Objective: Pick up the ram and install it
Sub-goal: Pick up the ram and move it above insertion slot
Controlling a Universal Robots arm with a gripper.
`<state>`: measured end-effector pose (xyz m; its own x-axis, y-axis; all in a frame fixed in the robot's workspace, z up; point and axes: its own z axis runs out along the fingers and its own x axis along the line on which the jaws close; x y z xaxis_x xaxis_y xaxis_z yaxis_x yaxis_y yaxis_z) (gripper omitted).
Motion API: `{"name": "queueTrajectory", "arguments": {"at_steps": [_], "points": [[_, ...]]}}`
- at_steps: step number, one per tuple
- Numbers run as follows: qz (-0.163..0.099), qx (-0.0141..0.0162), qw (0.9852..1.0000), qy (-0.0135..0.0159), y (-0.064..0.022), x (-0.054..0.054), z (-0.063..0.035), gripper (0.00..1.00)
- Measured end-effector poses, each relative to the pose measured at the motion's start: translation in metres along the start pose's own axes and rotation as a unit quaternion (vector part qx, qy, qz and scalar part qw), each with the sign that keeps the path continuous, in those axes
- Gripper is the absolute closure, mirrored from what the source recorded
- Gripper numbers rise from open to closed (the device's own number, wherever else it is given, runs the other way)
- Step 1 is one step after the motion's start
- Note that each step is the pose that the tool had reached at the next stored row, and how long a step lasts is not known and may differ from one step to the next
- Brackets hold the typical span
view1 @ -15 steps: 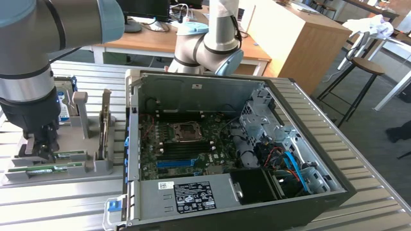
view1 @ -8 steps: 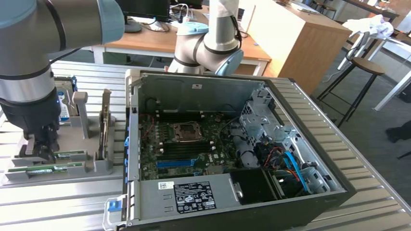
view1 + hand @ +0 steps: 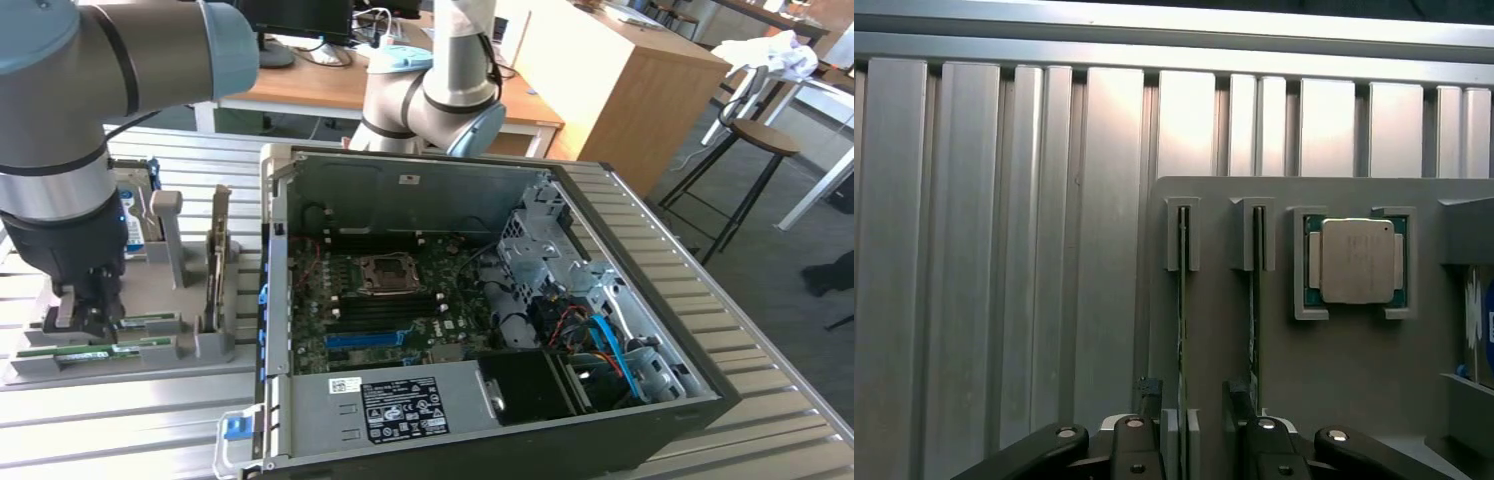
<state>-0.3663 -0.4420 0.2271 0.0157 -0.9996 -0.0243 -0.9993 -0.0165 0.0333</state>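
- The ram, a thin green circuit-board stick, is standing on edge in a grey plastic holder on the ribbed metal desk.
- The black hand is hanging open, fingers flanking it.

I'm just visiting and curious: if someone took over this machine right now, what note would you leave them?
Claw: open, holding nothing, low over the grey holder.
Ram: on edge in its holder slot, inside the open claw, not gripped; a second stick stands beside it.
Done: claw lined up at the ram.
Left: the pick-up, and the install in the open computer case.
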Motion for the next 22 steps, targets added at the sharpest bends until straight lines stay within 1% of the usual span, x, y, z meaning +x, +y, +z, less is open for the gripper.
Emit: {"name": "queueTrajectory", "arguments": {"at_steps": [11,17,22], "points": [[0.0,0.0,1.0,0.0,-0.0003,0.0,0.0112,0.63],[0.0,0.0,1.0,0.0,-0.0005,0.0,0.0117,0.63],[0.0,0.0,1.0,0.0,-0.0034,0.0,0.0121,0.63]]}}
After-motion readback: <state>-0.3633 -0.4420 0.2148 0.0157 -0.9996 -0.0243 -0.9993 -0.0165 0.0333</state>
